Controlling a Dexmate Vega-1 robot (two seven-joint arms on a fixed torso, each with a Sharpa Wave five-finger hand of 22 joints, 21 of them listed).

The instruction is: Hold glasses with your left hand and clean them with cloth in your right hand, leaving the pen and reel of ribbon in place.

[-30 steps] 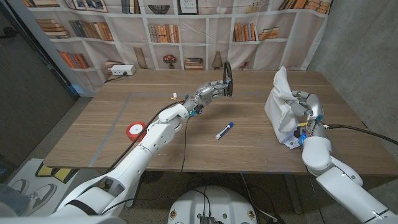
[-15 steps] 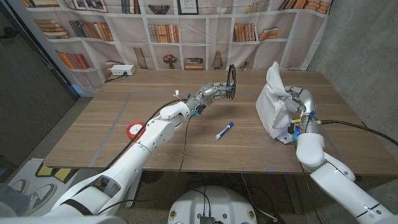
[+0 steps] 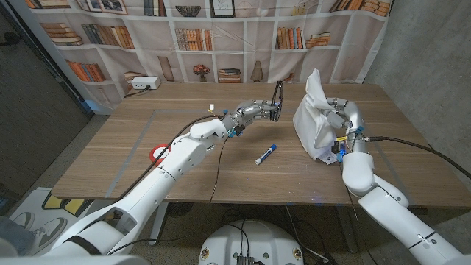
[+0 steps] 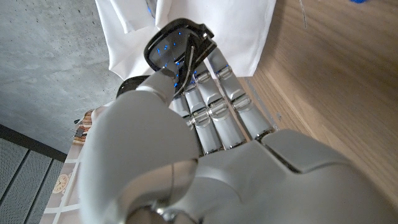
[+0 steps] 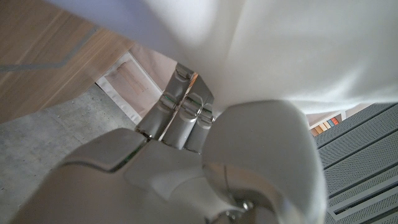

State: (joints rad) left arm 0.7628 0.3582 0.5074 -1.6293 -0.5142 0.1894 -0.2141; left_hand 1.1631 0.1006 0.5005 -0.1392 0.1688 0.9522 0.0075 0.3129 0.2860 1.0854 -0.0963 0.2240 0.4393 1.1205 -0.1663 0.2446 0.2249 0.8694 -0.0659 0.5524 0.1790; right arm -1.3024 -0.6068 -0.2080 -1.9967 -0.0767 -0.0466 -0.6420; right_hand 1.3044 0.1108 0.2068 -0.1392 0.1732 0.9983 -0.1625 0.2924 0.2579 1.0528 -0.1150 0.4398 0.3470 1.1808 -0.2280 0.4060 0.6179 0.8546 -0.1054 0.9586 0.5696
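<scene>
Table [image 3: 132, 147]: wooden top across the middle of the head view, both arms reaching in from the bottom corners
Cloth [image 3: 313, 118]: big white bundle, right of centre, bunched up tall in the right hand [image 3: 342, 118], whose fingers are wrapped into the fabric; in the right wrist view it drapes over that hand
Left hand [image 3: 254, 112]: centre of the frame, raised off the wood, fingers closed round the glasses
Glasses [image 3: 277, 99]: dark frame, just above centre, standing on edge at the fingertips; in the left wrist view the frame [image 4: 177, 46] sits pinched against the thumb with the cloth right behind
Reel of ribbon [image 3: 160, 154]: red ring, left of centre, lying by the left forearm, untouched
Pen [image 3: 266, 153]: blue and white, just below centre, alone on the wood
Step in hand: bringing cloth and lenses together; a small gap shows between them, so I'd say no wiping yet
Next move: close that gap and rub the lens gently, keeping both arms clear of pen and reel
</scene>
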